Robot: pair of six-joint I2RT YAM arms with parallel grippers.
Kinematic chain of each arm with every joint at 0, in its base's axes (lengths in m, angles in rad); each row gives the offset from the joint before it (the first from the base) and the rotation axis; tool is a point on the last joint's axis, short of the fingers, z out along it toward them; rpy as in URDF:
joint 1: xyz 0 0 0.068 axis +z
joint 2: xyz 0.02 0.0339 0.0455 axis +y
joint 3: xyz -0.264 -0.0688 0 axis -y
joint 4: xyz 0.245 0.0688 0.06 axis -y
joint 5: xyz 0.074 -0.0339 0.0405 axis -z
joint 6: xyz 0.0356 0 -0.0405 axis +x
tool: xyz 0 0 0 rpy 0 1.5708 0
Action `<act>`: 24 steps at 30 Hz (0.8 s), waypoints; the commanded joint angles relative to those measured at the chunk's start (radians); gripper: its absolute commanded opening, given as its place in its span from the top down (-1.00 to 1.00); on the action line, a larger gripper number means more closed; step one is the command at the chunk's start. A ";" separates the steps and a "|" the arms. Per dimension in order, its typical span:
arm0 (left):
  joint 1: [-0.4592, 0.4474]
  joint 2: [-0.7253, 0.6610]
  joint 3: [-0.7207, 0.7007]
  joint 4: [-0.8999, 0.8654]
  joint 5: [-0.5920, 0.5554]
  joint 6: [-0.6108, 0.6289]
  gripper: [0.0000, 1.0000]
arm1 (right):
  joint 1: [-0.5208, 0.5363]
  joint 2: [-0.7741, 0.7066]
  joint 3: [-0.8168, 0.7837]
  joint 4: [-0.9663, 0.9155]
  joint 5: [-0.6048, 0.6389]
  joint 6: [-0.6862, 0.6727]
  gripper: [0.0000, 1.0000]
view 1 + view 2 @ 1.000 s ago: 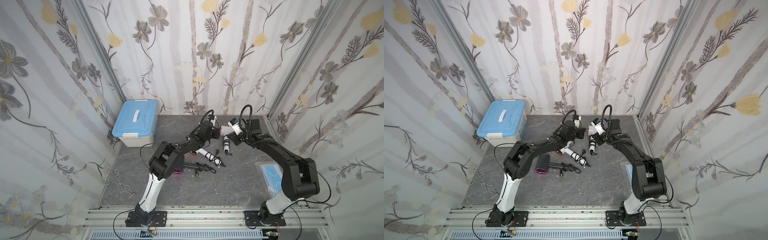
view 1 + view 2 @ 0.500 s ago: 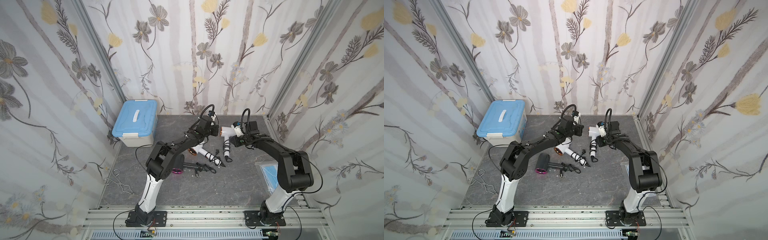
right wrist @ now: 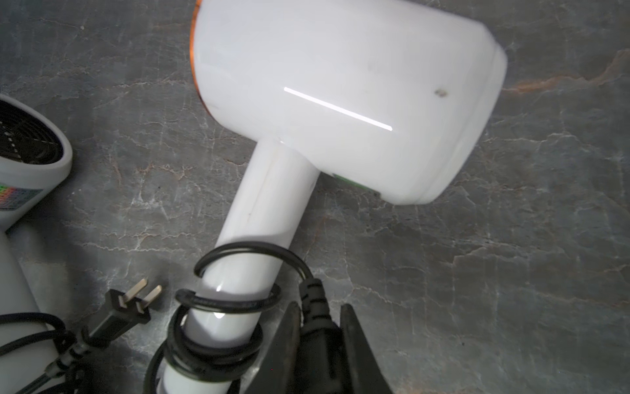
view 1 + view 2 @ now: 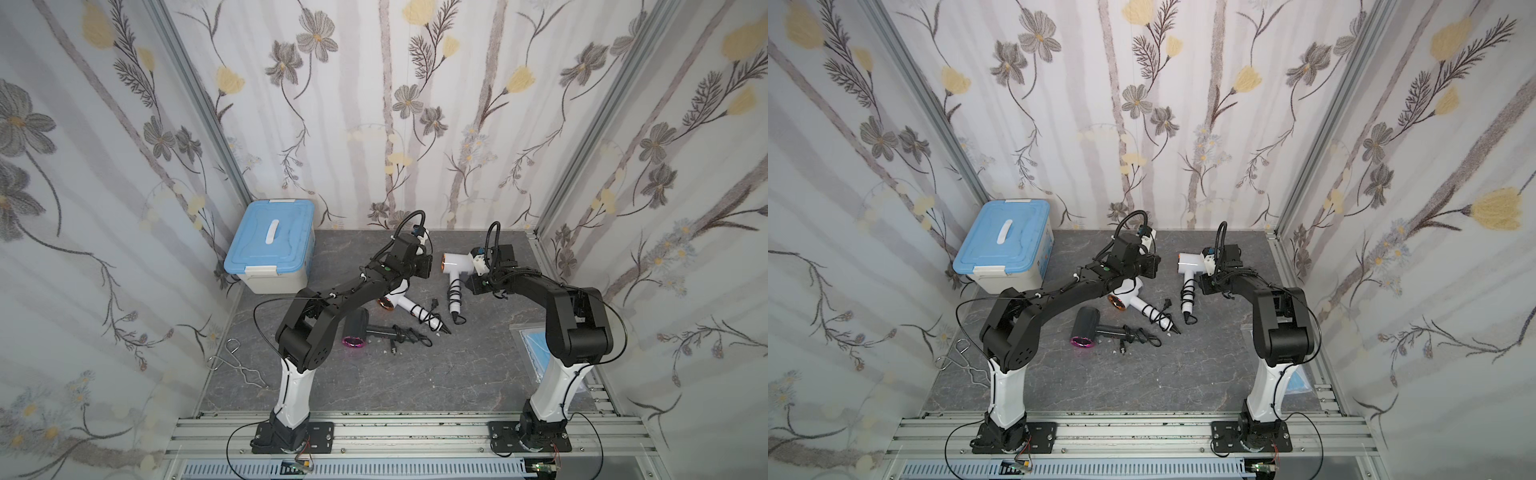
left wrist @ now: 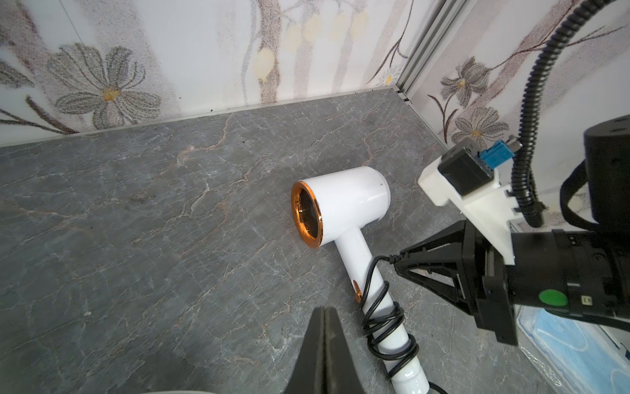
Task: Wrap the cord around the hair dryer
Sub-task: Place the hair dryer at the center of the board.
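A white hair dryer (image 4: 456, 262) (image 4: 1188, 262) with a gold ring lies on the grey table at the back. Its black cord (image 5: 385, 317) (image 3: 225, 302) is coiled several times around the handle. My right gripper (image 3: 318, 307) (image 4: 471, 286) is right beside the handle and shut on the cord's plug end. In the left wrist view its tip (image 5: 397, 259) pinches the cord close to the handle. My left gripper (image 5: 325, 308) (image 4: 426, 268) hovers shut and empty just left of the dryer's head, touching nothing.
A second white dryer (image 4: 399, 301) with a wrapped cord and a loose plug (image 3: 126, 310) lies under my left arm. A dark dryer (image 4: 357, 330) with a pink ring is nearer the front. A blue-lidded box (image 4: 270, 253) stands back left, wire tongs (image 4: 237, 365) front left, a blue packet (image 4: 534, 349) right.
My right arm has swung in and down toward the dryer's handle with the cord end in its jaws. The left gripper has hardly moved and stays shut.
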 commanded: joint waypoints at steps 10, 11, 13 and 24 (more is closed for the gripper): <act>-0.011 -0.156 -0.109 -0.024 -0.087 -0.065 0.69 | 0.061 0.050 0.092 -0.136 0.198 0.004 0.83; -0.012 -0.173 -0.121 -0.031 -0.093 -0.070 0.66 | 0.069 0.061 0.105 -0.152 0.212 0.008 0.83; -0.013 -0.208 -0.142 -0.044 -0.108 -0.077 0.60 | 0.081 0.073 0.123 -0.170 0.215 0.013 0.82; -0.014 -0.374 -0.281 -0.057 -0.140 -0.095 0.34 | 0.100 0.095 0.171 -0.203 0.209 0.059 0.37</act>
